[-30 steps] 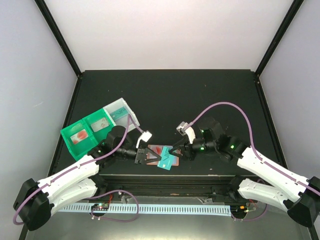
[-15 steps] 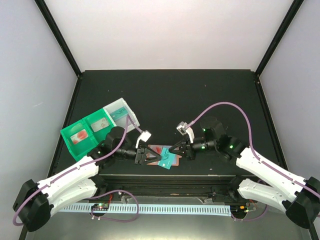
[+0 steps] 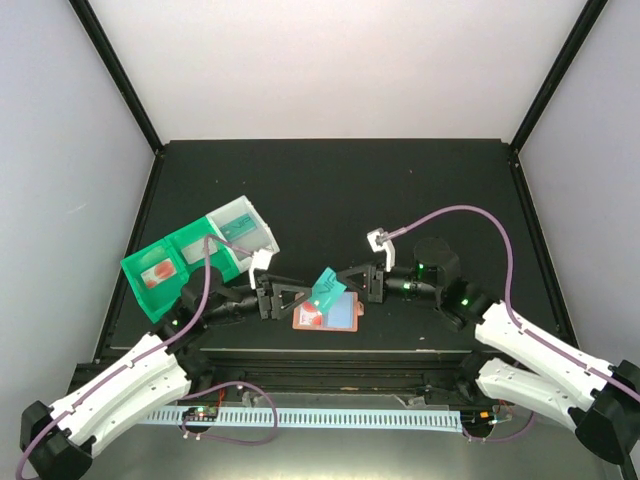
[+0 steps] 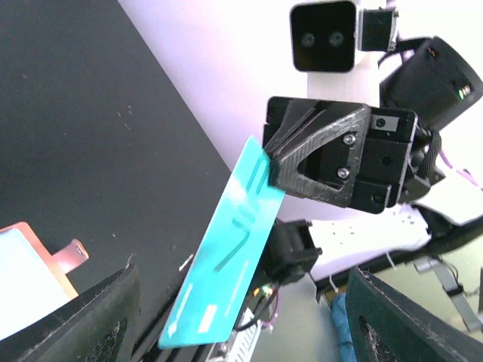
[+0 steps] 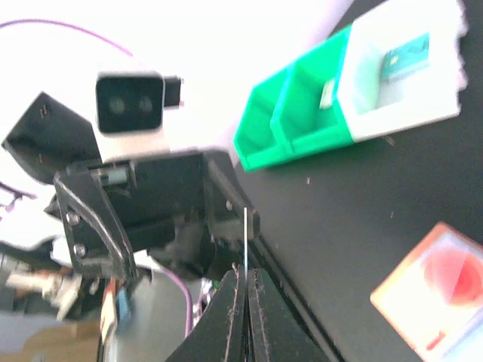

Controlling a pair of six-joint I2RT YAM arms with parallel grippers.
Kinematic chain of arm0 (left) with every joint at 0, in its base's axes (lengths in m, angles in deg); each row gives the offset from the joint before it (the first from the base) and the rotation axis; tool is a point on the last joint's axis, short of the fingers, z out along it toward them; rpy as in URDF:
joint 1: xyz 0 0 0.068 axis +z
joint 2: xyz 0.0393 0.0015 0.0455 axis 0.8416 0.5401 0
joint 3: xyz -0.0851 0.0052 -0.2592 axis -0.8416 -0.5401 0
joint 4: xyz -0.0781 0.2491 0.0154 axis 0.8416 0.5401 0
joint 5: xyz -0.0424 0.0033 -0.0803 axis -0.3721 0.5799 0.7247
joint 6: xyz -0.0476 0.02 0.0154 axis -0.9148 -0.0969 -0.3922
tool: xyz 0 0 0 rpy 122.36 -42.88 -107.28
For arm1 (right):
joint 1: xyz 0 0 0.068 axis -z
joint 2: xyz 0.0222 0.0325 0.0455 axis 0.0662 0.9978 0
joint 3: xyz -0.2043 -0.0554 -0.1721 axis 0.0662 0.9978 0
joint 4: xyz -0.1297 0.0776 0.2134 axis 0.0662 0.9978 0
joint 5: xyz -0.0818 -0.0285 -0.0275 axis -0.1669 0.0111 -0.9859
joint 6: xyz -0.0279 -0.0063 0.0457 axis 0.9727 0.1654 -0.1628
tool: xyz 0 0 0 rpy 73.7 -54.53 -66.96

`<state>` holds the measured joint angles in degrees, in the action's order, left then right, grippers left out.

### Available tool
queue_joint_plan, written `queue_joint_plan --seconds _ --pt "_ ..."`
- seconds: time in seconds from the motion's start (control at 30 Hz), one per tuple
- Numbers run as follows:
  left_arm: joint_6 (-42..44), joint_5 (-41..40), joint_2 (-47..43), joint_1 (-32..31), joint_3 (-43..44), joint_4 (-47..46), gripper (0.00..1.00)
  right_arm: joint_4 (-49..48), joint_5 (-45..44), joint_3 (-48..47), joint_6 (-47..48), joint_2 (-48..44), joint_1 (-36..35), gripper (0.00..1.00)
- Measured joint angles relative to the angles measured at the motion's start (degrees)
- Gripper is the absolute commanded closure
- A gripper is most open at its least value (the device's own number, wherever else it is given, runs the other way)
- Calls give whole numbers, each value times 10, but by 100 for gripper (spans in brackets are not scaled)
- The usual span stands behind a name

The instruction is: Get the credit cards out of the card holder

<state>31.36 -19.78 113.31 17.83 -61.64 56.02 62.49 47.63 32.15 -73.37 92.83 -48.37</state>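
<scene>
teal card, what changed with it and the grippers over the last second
The right gripper took the teal card from the left gripper and raised it, pinched at one end. The left gripper let go of the card and drew back to the left, open. The holder still lies flat at about the same spot, and the tray has not moved.

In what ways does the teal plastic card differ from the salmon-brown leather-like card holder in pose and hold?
The teal plastic card is tilted in the air; the salmon-brown card holder lies flat on the table. The right gripper pinches the card; nothing grips the holder. Both are flat rectangles.
</scene>
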Motion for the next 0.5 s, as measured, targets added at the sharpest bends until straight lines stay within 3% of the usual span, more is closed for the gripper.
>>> queue_joint_plan --seconds 0.3,0.5 --pt "-58 -69 -21 0 -9 -2 25 -139 -142 43 -147 -7 0 99" --pt "-121 -86 -13 0 -37 -63 36 -208 -195 64 -223 -2 0 99"
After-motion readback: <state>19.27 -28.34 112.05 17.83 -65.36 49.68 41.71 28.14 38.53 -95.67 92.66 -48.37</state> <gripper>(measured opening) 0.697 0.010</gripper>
